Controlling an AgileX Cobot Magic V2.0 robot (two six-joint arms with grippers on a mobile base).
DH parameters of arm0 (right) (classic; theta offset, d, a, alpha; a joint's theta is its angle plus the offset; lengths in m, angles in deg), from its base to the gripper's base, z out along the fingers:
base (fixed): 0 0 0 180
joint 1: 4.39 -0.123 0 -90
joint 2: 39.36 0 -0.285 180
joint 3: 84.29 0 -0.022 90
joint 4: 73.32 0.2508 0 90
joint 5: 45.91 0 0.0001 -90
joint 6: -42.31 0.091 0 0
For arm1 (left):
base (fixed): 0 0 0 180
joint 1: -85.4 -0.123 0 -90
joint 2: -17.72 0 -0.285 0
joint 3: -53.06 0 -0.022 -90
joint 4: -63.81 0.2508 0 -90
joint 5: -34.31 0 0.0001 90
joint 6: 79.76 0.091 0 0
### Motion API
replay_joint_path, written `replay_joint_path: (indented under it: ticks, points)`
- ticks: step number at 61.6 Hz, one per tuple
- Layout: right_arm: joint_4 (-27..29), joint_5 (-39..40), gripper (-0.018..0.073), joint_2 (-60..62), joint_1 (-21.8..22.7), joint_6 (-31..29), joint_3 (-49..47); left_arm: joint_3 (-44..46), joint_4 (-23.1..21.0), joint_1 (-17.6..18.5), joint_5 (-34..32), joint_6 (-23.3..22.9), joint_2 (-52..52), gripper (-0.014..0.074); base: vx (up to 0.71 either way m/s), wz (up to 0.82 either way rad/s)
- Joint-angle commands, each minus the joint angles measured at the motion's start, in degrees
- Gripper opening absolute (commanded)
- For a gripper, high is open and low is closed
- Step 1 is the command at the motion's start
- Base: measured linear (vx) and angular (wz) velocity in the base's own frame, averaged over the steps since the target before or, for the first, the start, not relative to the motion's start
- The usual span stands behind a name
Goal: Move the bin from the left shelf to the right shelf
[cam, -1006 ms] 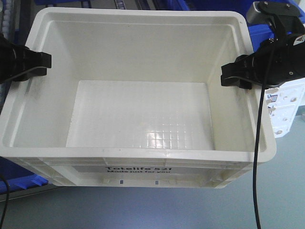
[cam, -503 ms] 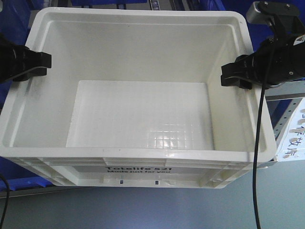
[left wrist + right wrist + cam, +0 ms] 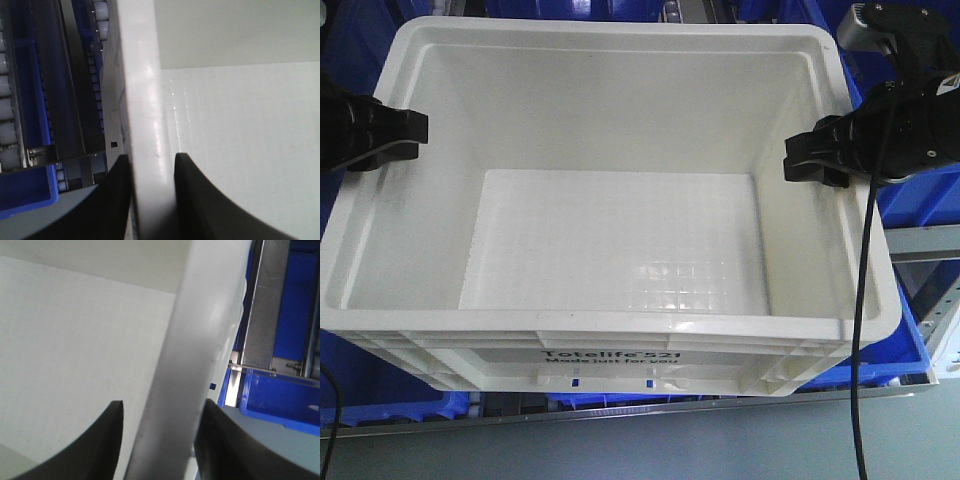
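The white bin [image 3: 620, 240], printed "Totellife 521" on its front, fills the front view and is held up between both arms. My left gripper [image 3: 405, 135] is shut on its left rim. In the left wrist view the gripper [image 3: 152, 157] has one finger on each side of the rim [image 3: 142, 100]. My right gripper [image 3: 810, 160] is shut on the right rim. In the right wrist view the gripper [image 3: 162, 405] straddles the rim [image 3: 200, 340]. White rollers of a rack lane [image 3: 7, 100] show beside the bin. I cannot tell which lane it is.
Blue bins [image 3: 890, 350] sit below and behind the white bin, and one [image 3: 280, 395] shows in the right wrist view. A steel rack frame [image 3: 920, 240] stands at the right, and a steel upright [image 3: 260, 315] is close to the right rim. Grey floor [image 3: 620, 450] runs along the bottom.
The bin and both grippers keep their place in view. The background has shifted: floor and white labelled boxes at the right gave way to blue bins and the steel frame.
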Motion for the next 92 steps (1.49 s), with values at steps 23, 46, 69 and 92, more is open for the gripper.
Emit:
replay_joint_path:
  ticks: [23, 46, 69, 92]
  points:
    - [2.3, 2.5, -0.0004, 2.6, 0.1, -3.2, -2.1, 2.3, -0.9, 0.3, -7.1, 0.9, 1.9, -0.0008, 0.20, 0.09]
    - [2.3, 2.5, -0.0004, 2.6, 0.1, -3.2, -2.1, 2.3, -0.9, 0.3, -7.1, 0.9, 1.9, -0.0008, 0.16, 0.03]
    - [2.3, 2.5, -0.0004, 2.6, 0.1, -3.2, -2.1, 2.3, -0.9, 0.3, -7.1, 0.9, 1.9, -0.0008, 0.07, 0.02]
    - [2.3, 2.5, -0.0004, 2.6, 0.1, -3.2, -2.1, 2.3, -0.9, 0.3, -7.1, 0.9, 1.9, -0.0008, 0.00, 0.00]
